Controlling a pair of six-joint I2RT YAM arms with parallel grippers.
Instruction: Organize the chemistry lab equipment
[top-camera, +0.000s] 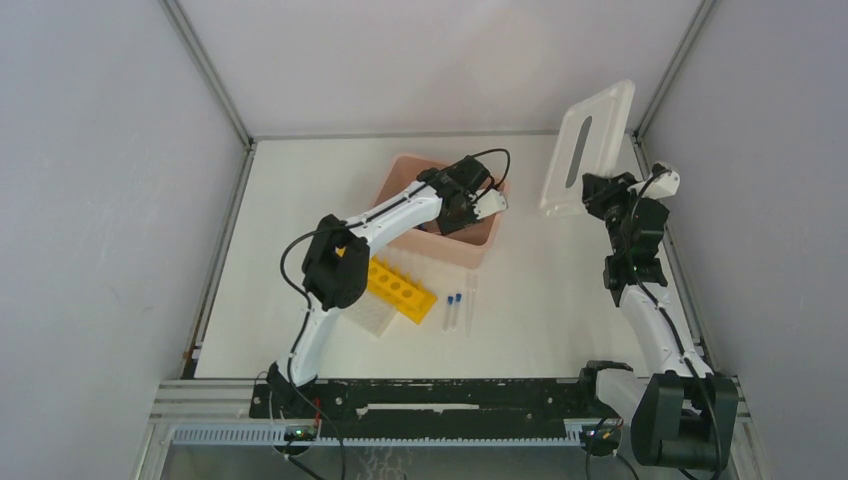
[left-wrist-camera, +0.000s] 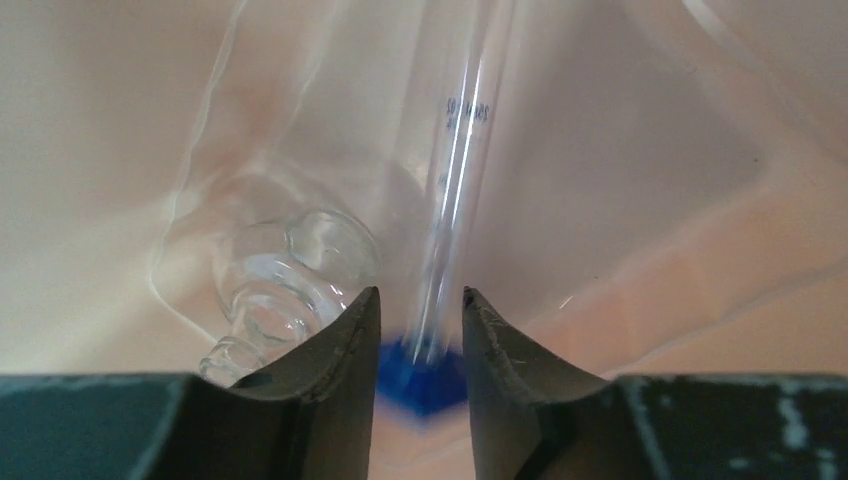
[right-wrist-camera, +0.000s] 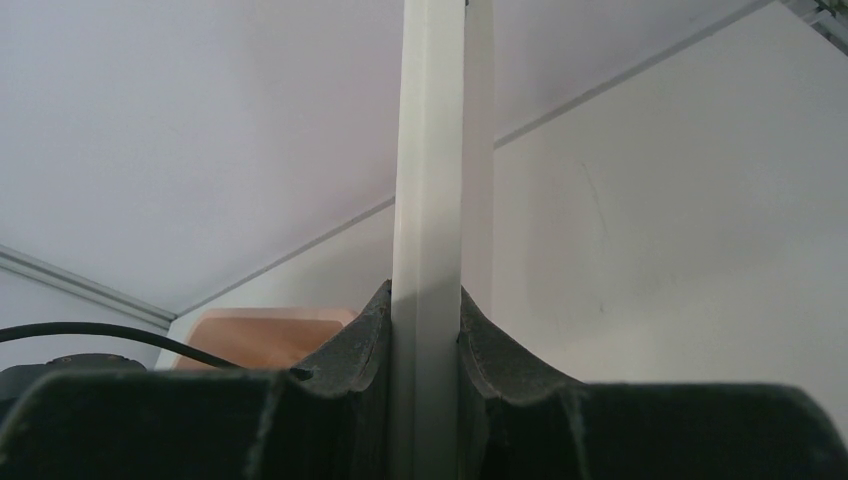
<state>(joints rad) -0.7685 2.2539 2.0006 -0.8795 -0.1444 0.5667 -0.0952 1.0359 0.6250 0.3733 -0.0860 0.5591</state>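
Note:
My left gripper (top-camera: 478, 207) reaches down into the pink box (top-camera: 470, 243). In the left wrist view its jaws (left-wrist-camera: 421, 292) stand apart around a thin clear tube (left-wrist-camera: 455, 150) with a blue cap (left-wrist-camera: 420, 385). The tube looks blurred and narrower than the gap. A small round clear flask (left-wrist-camera: 290, 280) lies on its side beside the left finger. On the table lie the yellow tube rack (top-camera: 400, 290), the clear well plate (top-camera: 368, 318) and two blue-capped vials (top-camera: 453, 310) next to another clear tube (top-camera: 470, 300). My right gripper (top-camera: 600, 190) is shut on the white lid (top-camera: 590, 150), held upright.
The lid (right-wrist-camera: 430, 200) runs edge-on up the right wrist view, with the pink box (right-wrist-camera: 270, 335) low at the left. Grey enclosure walls stand close on the left, right and back. The left arm's elbow hangs over the rack's near-left end.

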